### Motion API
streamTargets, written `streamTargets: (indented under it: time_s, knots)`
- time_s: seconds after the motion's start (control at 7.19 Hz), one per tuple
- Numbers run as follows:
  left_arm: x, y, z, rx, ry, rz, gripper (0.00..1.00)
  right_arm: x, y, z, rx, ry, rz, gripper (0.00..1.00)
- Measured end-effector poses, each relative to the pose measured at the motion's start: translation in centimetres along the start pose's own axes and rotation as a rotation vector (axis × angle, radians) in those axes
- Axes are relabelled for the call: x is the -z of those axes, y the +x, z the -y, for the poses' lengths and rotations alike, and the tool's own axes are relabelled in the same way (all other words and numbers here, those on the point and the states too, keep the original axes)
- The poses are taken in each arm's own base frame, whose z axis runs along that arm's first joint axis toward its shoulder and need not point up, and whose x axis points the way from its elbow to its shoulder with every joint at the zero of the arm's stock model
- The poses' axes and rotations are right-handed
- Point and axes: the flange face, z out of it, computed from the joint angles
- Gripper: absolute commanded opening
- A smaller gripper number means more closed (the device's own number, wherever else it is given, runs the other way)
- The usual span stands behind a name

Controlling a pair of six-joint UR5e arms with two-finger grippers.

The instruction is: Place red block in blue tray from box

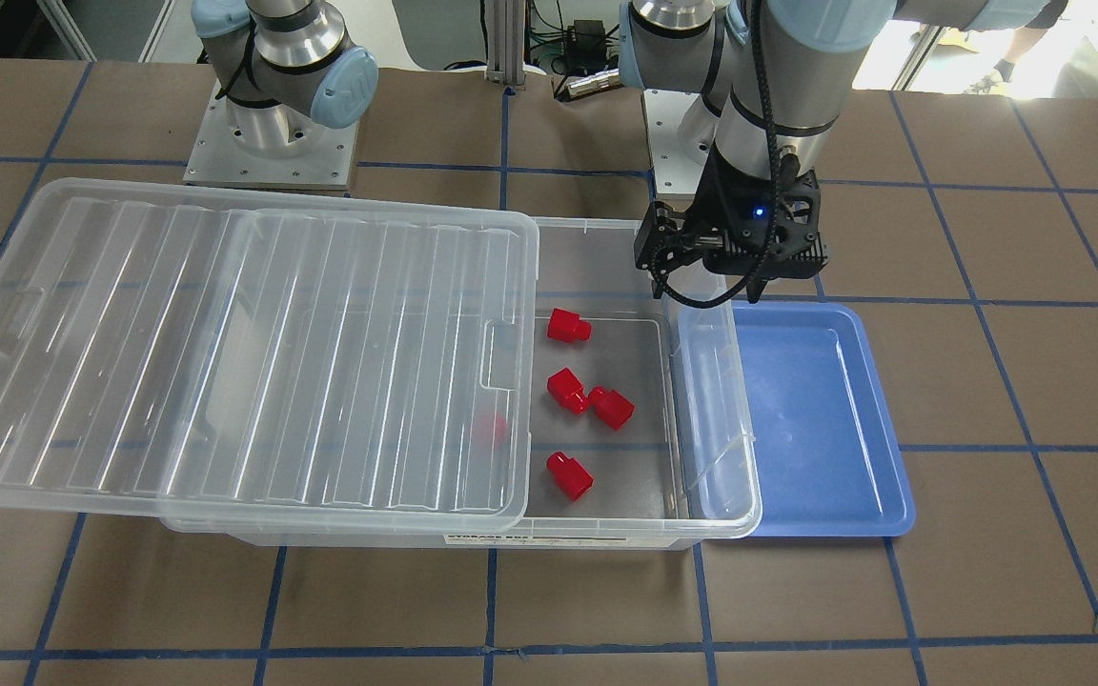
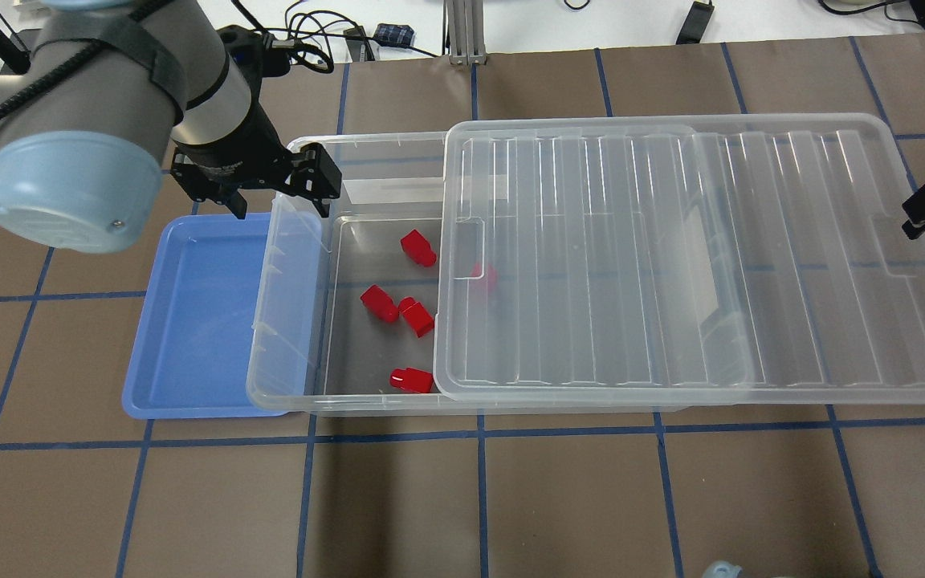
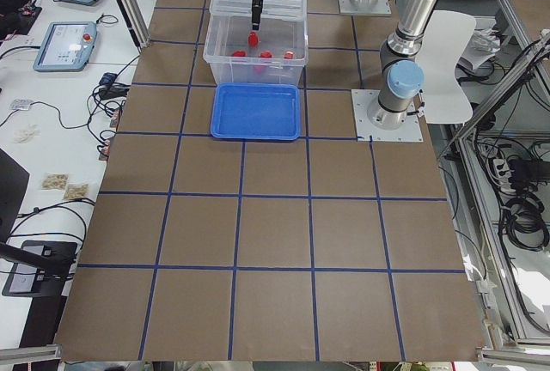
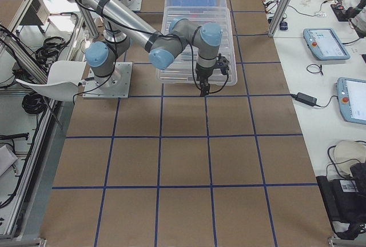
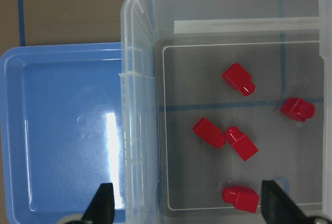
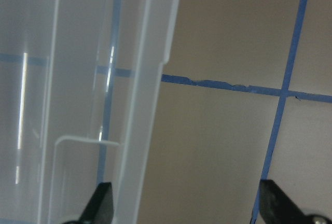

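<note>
My left claw [image 5: 189, 206] hangs above the box [image 5: 137, 105], over the end wall on my left side. Its two fingers are spread wide apart and nothing is held between them.

In the left wrist view, the nearest red block [image 5: 240, 197] lies on the box floor just ahead of the gap between my fingertips, closer to the right-hand fingertip [image 5: 275, 203]. It is below the claw, and the claw is not touching it.

Farther along the floor, a pair of red blocks [image 5: 209, 132] lie touching each other. Beyond them a fourth red block [image 5: 238, 79] lies alone. A fifth red block [image 5: 297, 109] lies near the lid [image 2: 671, 257], and in the overhead view it shows through the lid's edge.

The lid is slid toward my right, so the end of the box with the blocks is uncovered. The blue tray [image 5: 52, 130] sits on the table [image 2: 511, 498] right against that end of the box.

My right claw [image 6: 187, 206] is also wide open and holds nothing. It is over the lid's outer rim and the brown table.
</note>
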Motion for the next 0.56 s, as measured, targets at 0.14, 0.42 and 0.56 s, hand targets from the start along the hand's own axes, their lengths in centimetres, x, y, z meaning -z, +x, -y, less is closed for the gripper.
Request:
streamTargets:
  time_s: [0.14, 0.42, 0.56]
  knots:
    - [-2.1, 0.8, 0.0, 0.007, -0.01, -0.001, 1.0, 0.3, 0.0, -0.1, -0.002, 0.002, -0.002, 1.0]
    - [-5.8, 2.8, 0.8, 0.052, -0.015, -0.004, 1.0, 1.3, -0.4, 0.2, -0.019, 0.019, -0.006, 1.0]
    - [-7.5, 3.8, 1.2, 0.046, -0.029, -0.003, 1.0, 2.5, -1.1, 0.9, -0.033, 0.032, -0.014, 1.0]
